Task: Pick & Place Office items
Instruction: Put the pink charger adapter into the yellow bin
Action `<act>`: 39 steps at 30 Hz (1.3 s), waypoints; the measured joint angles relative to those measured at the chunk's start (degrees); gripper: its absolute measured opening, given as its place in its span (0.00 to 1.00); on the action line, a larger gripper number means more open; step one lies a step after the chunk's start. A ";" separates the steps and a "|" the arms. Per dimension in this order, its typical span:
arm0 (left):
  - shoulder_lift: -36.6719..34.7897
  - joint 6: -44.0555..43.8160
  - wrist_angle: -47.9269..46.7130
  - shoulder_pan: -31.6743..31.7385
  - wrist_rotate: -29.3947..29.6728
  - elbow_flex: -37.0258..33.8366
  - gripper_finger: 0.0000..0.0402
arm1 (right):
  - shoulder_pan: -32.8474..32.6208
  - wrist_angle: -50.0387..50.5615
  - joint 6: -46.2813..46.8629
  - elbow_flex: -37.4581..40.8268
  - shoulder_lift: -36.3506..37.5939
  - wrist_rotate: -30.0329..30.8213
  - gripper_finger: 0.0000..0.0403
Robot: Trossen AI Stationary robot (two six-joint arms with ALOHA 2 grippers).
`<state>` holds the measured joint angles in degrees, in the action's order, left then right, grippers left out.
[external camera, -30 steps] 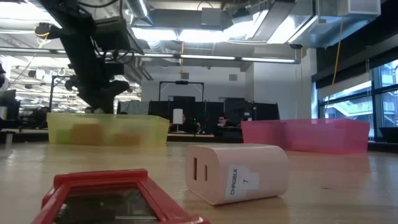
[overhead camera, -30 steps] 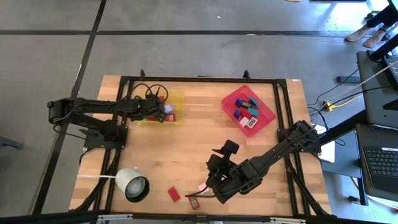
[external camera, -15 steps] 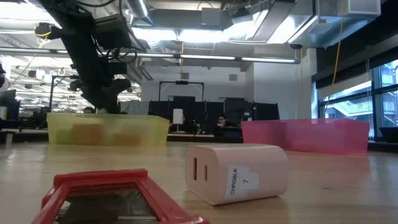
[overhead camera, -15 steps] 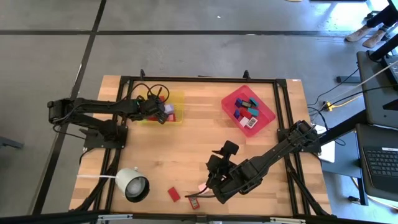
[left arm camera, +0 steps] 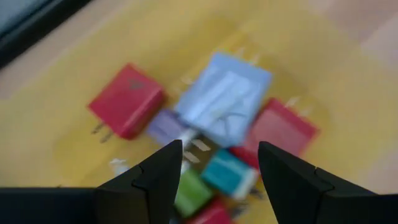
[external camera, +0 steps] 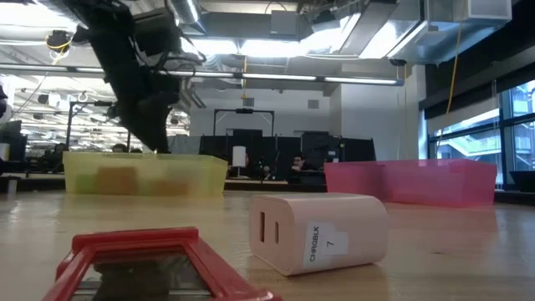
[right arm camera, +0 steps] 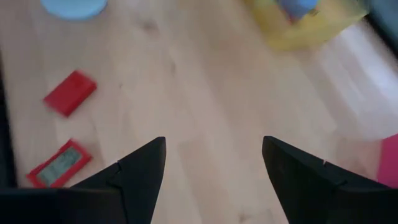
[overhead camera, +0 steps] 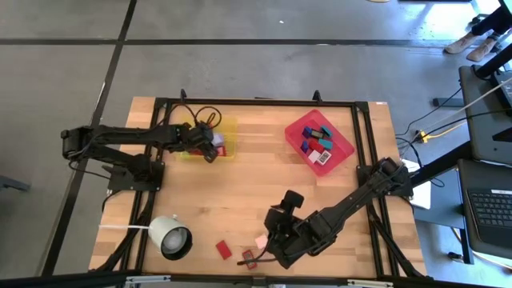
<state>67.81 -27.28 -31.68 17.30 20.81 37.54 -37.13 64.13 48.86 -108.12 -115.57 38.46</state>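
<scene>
A: Yellow tray [overhead camera: 228, 128] at the far left of the table, red tray [overhead camera: 346, 144] at the far right. How many blocks in each?

B: In the left wrist view I count about seven in the yellow one: a red block [left arm camera: 126, 100], a pale blue block [left arm camera: 224, 98], a lilac block [left arm camera: 165, 126], a second red block [left arm camera: 280, 127], a teal block [left arm camera: 227, 172], a green block [left arm camera: 193, 191] and a bit of red at the edge. The view is blurred, so the count may be off by one. The red tray holds a small heap I cannot count from above.

A: And loose on the table?

B: Three near the front edge: a flat red block [overhead camera: 224, 250], a red-framed block [overhead camera: 250, 257] and a pale pink block [overhead camera: 262, 241].

A: The arms?

B: The left arm stretches level across the table, and the left gripper [left arm camera: 217, 165] hangs over the yellow tray with fingers spread, holding nothing; the blocks lie just beneath it. The right arm reaches diagonally toward the front, and the right gripper [right arm camera: 214, 165] is also spread and empty, with the pink block beside it and both red pieces off to one side.
</scene>
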 joint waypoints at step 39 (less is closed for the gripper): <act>-0.22 -2.05 12.61 -15.41 -12.97 2.60 0.51 | 4.52 -17.73 -25.77 0.04 -17.19 -32.31 0.67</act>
<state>67.59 -29.33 -19.07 1.89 7.84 40.14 -32.62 46.40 23.09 -108.07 -132.77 6.15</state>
